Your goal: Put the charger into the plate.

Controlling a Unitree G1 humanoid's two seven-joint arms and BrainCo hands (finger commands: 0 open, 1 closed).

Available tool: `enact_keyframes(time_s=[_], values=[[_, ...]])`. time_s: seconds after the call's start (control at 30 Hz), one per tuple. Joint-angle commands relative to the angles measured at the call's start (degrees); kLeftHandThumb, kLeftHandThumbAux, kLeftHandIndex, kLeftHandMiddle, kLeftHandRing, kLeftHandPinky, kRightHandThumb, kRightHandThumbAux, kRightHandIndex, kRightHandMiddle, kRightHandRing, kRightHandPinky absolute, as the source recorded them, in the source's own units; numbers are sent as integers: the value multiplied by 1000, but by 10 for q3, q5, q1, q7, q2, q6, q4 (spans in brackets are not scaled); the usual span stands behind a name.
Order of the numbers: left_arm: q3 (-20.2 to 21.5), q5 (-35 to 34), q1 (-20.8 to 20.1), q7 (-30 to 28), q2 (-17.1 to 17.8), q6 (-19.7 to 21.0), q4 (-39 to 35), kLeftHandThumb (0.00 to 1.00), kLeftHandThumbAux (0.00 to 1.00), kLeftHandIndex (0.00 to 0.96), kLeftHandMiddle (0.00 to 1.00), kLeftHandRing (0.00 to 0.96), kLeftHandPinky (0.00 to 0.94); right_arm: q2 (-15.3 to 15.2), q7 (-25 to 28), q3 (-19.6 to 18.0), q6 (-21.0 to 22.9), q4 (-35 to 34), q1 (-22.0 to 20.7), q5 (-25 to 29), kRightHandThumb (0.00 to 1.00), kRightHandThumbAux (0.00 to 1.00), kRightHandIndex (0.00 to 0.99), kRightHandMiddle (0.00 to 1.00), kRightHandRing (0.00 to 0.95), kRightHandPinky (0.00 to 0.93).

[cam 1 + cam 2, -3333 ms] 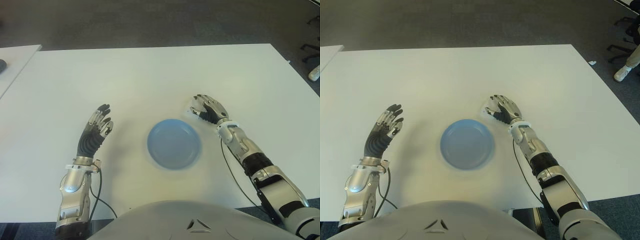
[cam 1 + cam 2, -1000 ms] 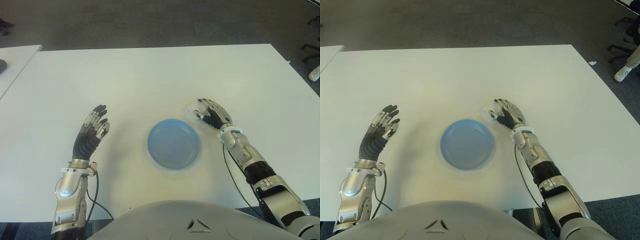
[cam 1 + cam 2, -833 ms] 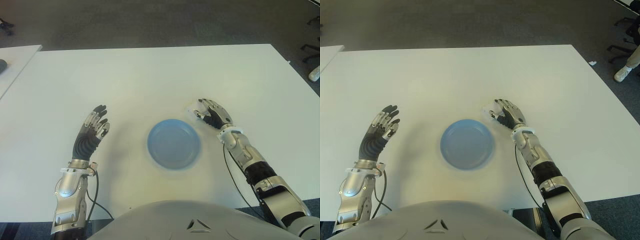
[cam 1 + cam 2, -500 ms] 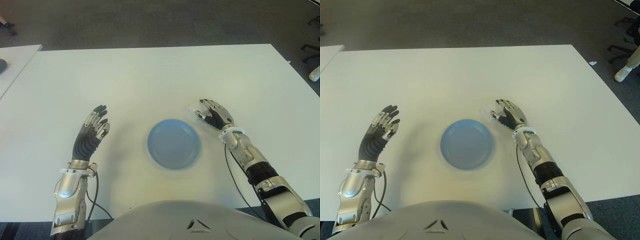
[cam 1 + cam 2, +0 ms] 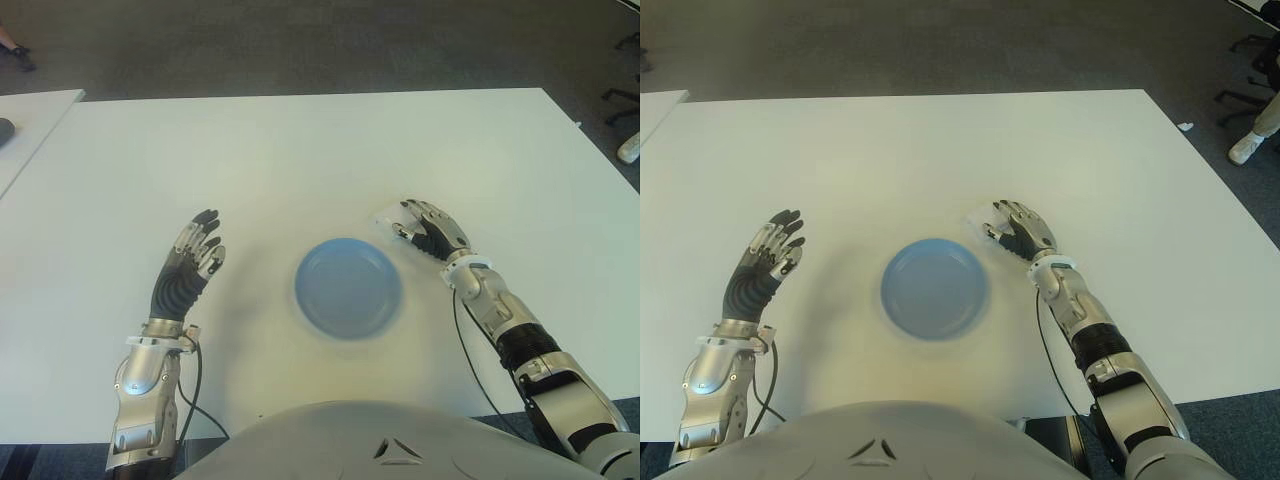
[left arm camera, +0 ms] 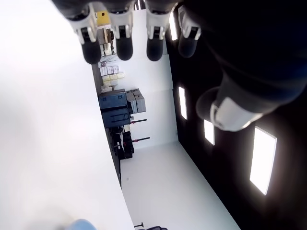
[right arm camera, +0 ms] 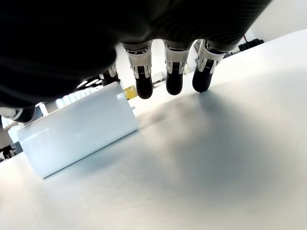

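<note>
White charger [image 7: 79, 134] under right-hand fingers [image 7: 144, 79]

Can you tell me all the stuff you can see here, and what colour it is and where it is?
charger: one, white, lying on the table just beyond the plate's right edge, under the right hand
plate: one, blue, with nothing in it, in the middle of the table near the robot
table: one, white, filling most of the view
second table: one, white, only a corner showing at far left
floor: dark grey, beyond the table
left hand: one, black and silver, fingers spread and holding nothing, left of the plate
right hand: one, black and silver, fingers hanging over the charger, not closed on it
</note>
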Motion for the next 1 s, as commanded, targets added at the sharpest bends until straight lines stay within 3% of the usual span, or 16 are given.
enact_keyframes(time_s=[0.03,0.37,0.7,1.0], values=[[-8,12,-4,10,-5,10,5,396,594,65,83,85,130,-4,14,1,4,13,-7,5,314,107,0,0,0,0],[-16,24,-17,18,-11,9,18,396,594,65,83,85,130,-40,44,-29,-2,-58,-48,10,304,111,0,0,0,0],[-23,34,-31,26,-16,9,30,396,594,65,83,85,130,-39,30,-37,-34,-43,-84,15,286,118,0,0,0,0],[-29,39,-36,32,-17,11,32,396,594,65,83,85,130,-44,14,-21,-75,-13,-113,-5,270,113,0,0,0,0]])
